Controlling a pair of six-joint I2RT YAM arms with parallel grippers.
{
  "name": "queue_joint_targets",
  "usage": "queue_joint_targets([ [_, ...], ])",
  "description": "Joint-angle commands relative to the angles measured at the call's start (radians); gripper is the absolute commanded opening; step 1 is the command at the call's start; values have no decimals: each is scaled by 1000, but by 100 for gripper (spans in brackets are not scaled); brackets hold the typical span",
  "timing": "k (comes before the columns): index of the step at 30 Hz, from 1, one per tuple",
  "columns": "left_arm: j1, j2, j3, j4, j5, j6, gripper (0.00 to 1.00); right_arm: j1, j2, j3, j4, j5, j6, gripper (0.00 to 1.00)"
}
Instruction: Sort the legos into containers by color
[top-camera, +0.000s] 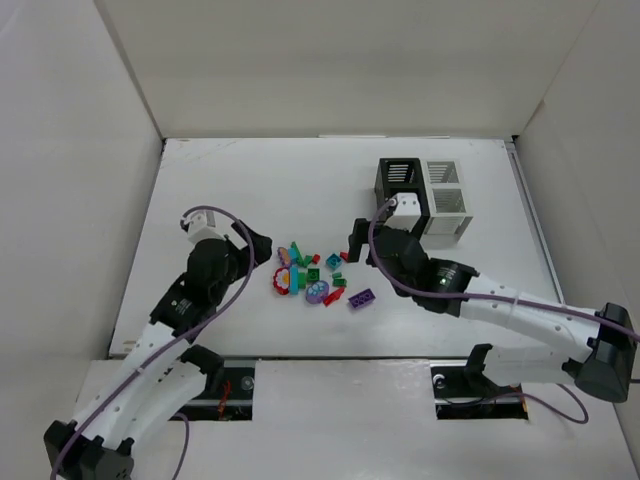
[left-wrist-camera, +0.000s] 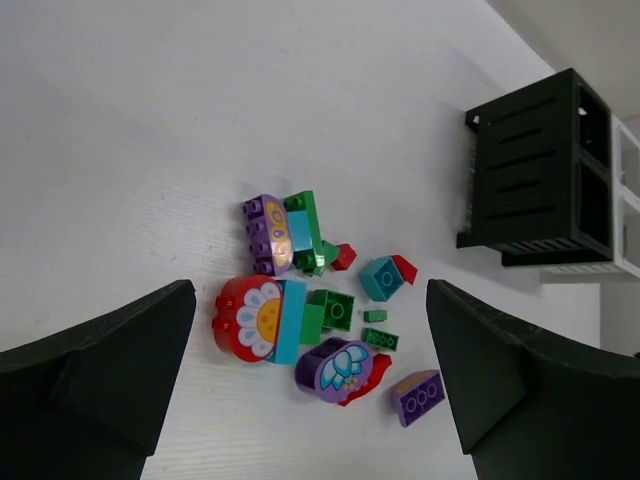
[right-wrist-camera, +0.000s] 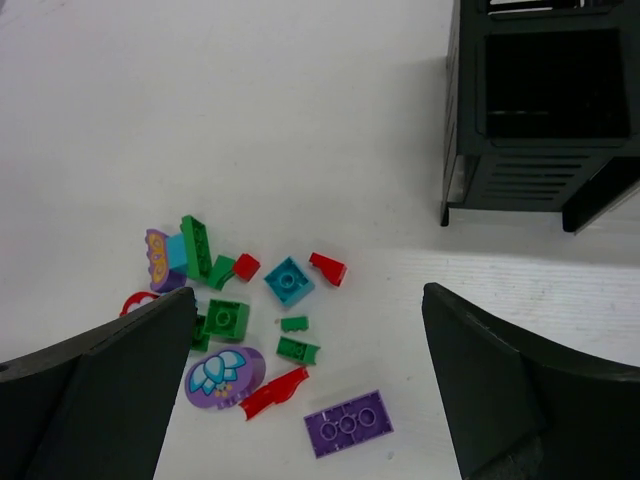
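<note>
The legos (top-camera: 313, 280) lie in a loose pile mid-table: green, teal, red and purple bricks, a red flower piece (left-wrist-camera: 247, 316), a purple lotus piece (left-wrist-camera: 335, 368) and a flat purple brick (right-wrist-camera: 347, 423). The joined containers stand at the back right, the black one (top-camera: 399, 185) left of the white one (top-camera: 444, 199). My left gripper (top-camera: 264, 246) is open and empty just left of the pile; the pile shows between its jaws. My right gripper (top-camera: 356, 240) is open and empty just right of the pile, in front of the black container (right-wrist-camera: 535, 110).
White walls enclose the table on the left, back and right. The containers stand close behind my right wrist. Bare tabletop (top-camera: 260, 180) lies left of and behind the pile.
</note>
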Motion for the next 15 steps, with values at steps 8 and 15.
queue_joint_targets([
  [8,-5,431,145,63,-63,60,100,5,74,61,15,81,-13,99],
  [15,88,629,197,192,181,131,80,-62,154,182,-149,-11,-61,99],
])
